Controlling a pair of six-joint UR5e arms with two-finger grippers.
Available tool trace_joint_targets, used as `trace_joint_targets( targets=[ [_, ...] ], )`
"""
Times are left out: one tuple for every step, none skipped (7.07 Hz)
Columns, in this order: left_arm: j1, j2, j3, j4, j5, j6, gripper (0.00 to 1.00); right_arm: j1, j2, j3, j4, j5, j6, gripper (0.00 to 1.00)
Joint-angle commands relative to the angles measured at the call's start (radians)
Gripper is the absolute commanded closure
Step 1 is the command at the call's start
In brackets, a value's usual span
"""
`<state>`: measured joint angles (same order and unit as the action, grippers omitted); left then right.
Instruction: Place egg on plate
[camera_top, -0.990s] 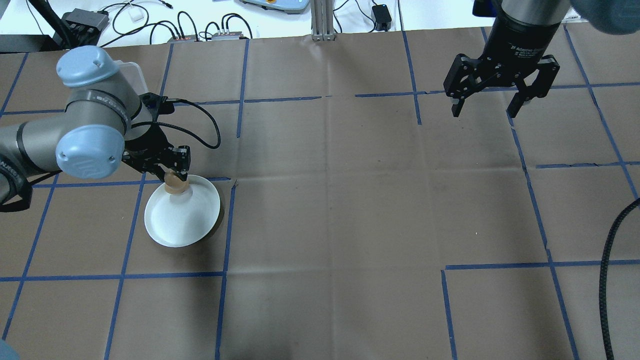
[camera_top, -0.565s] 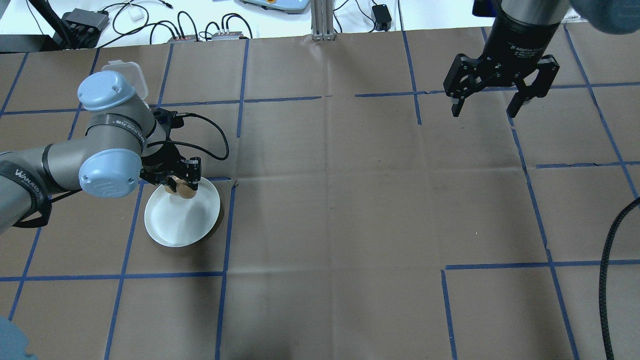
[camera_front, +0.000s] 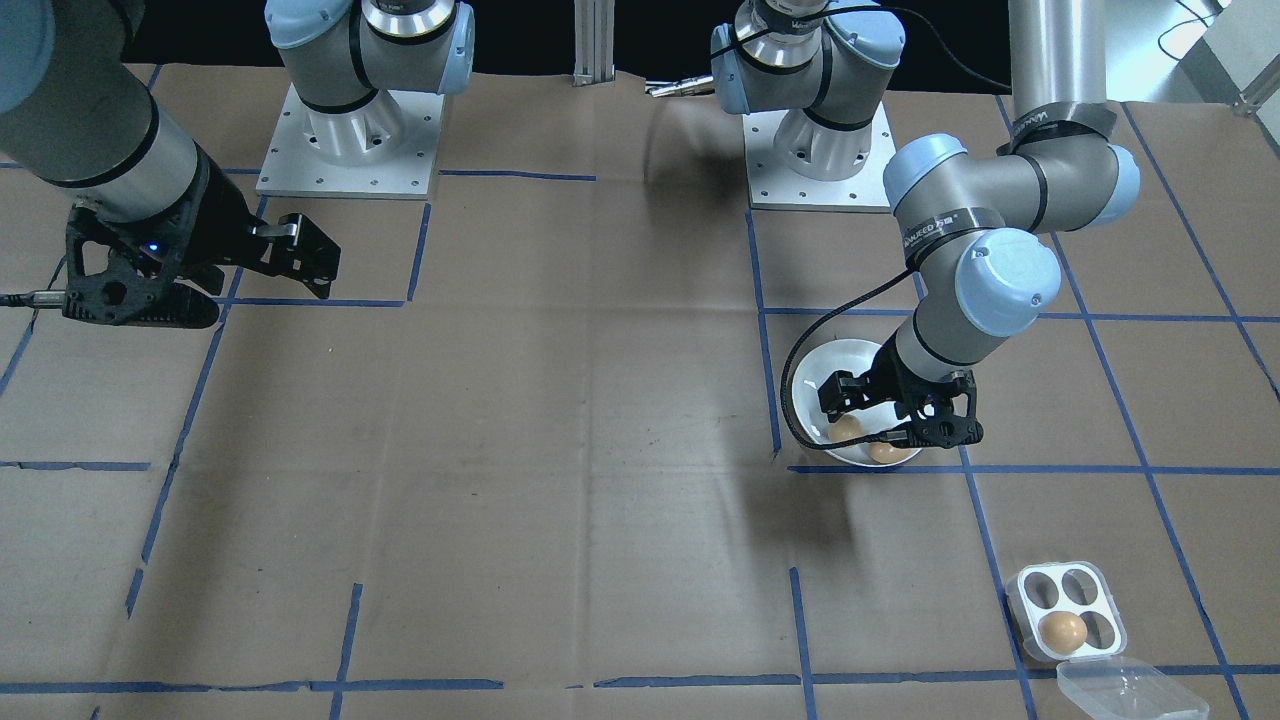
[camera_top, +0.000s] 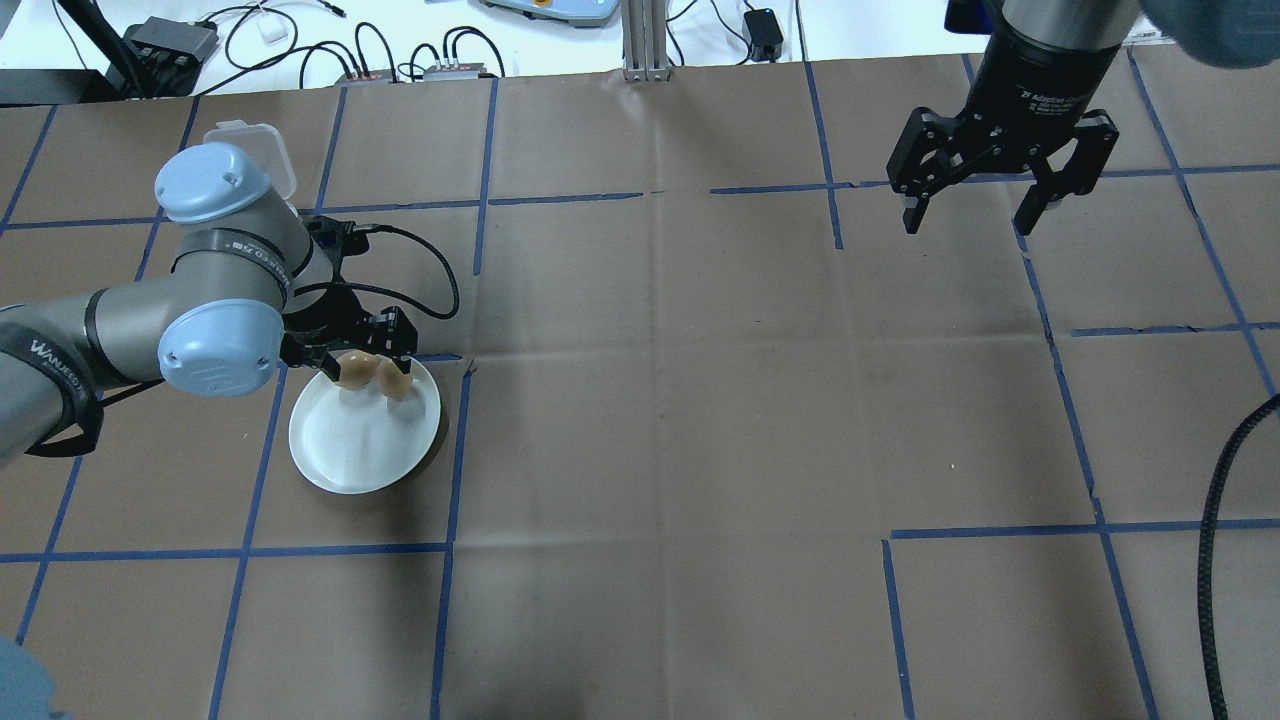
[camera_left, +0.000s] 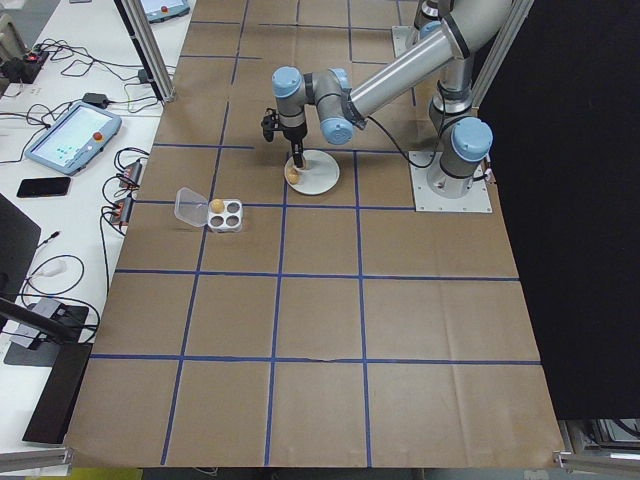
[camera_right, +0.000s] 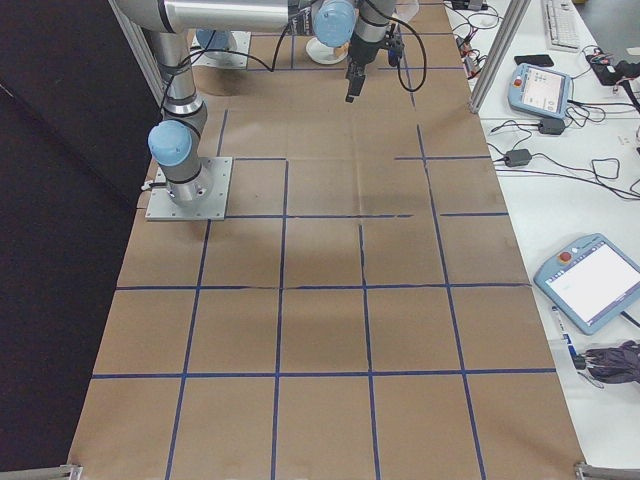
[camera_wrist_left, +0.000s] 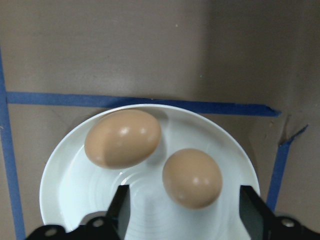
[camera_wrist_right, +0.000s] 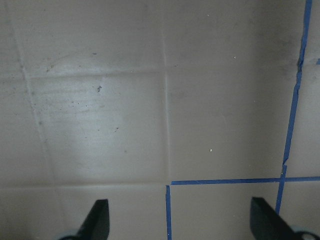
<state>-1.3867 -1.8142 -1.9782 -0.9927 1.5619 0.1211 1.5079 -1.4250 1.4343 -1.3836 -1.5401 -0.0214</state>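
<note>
1. Plate (camera_wrist_left: 65, 195): round, shallow, white, faint concentric rings; flat on the surface directly beneath the left claw (camera_wrist_left: 185, 212).
2. Two brown eggs (camera_wrist_left: 123, 138) on the plate, just beyond the spread claw fingers, apart from them.

Two eggs (camera_wrist_left: 122, 138) crowd plate (camera_wrist_left: 65, 185) far rim — near half bare; left gripper (camera_top: 362, 352) overhead.

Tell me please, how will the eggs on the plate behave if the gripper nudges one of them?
Each egg is smooth and rounded, so it would probably roll. The plate is shallow, with only a low rim, so a firm push might send one off. The second egg lies close by, so they could knock together and perhaps crack.
</note>
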Motion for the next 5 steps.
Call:
trace_joint_targets(
  targets=[
    [0.003,0.039,0.024,-0.016,0.003,-0.001,0.00,0.000,0.000,0.000,0.000,0.000,0.000,0.00],
    [0.003,0.080,0.033,-0.020,0.001,-0.001,0.00,0.000,0.000,0.002,0.000,0.000,0.000,0.00],
    [0.005,0.128,0.038,-0.023,0.003,-0.006,0.00,0.000,0.000,0.000,0.000,0.000,0.000,0.00],
    [0.012,0.153,0.044,-0.033,0.003,-0.027,0.00,0.000,0.000,0.000,0.000,0.000,0.000,0.00],
    [0.021,0.148,0.091,-0.087,0.003,-0.029,0.00,0.000,0.000,0.000,0.000,0.000,0.000,0.00]
  ],
)
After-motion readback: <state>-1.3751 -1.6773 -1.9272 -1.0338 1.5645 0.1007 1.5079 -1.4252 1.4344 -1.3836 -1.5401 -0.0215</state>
